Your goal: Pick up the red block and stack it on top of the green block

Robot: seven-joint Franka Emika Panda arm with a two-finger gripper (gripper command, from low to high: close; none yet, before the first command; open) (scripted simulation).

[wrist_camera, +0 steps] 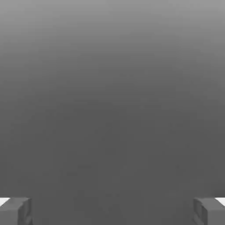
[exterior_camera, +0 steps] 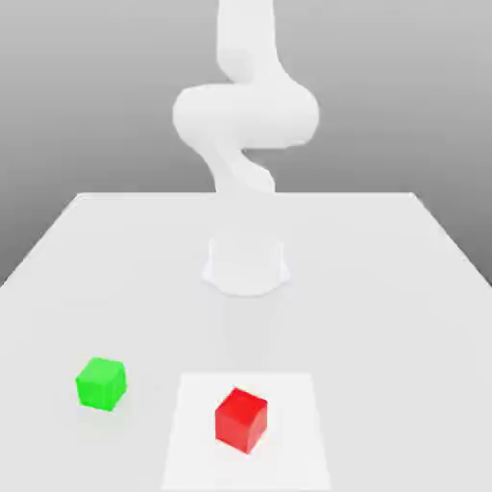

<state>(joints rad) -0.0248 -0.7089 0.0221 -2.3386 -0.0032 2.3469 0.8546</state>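
The gripper (wrist_camera: 112, 211) is spread wide with nothing between its grey fingertips (wrist_camera: 17, 211), facing plain grey background, while on the white table (exterior_camera: 384, 288) the unmarked red block (exterior_camera: 240, 420) sits on a paler square patch (exterior_camera: 298, 423), the unmarked green block (exterior_camera: 101, 382) near it toward the exterior view's left.
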